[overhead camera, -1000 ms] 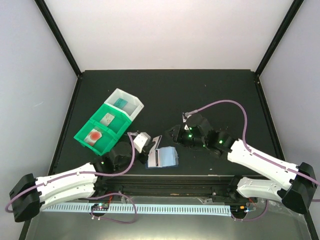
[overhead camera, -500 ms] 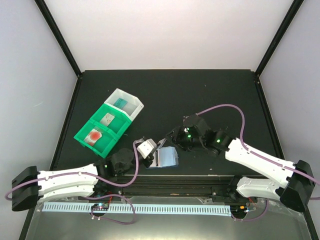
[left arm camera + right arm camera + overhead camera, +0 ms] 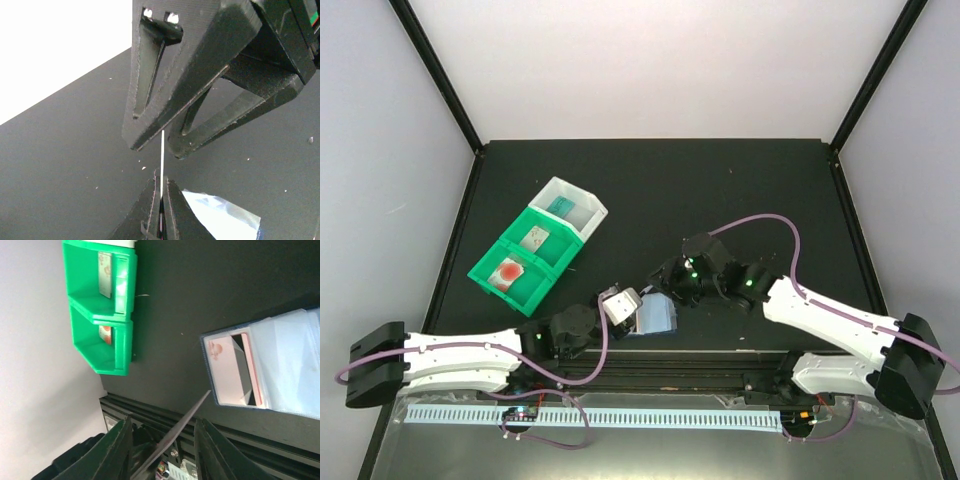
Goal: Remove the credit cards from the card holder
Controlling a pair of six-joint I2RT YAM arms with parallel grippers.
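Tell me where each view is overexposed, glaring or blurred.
Top external: back wall blown out, table very dark. Left wrist: upper-left corner overexposed; credit card only a thin bright line. Right wrist: its own fingers soft near the lens; card holder pockets milky.

Table (image 3: 720,190): matt black, dust-specked | card holder (image 3: 290,360): navy edging, glossy clear plastic pockets | pocketed credit card (image 3: 227,372): smooth pale plastic, dark stripe | edge-on credit card (image 3: 162,150) beside the card holder: thin, stiff, white-edged | green bins (image 3: 125,345) left of the card holder: glossy moulded plastic | right gripper (image 3: 156,149): matt black plastic, finely ridged
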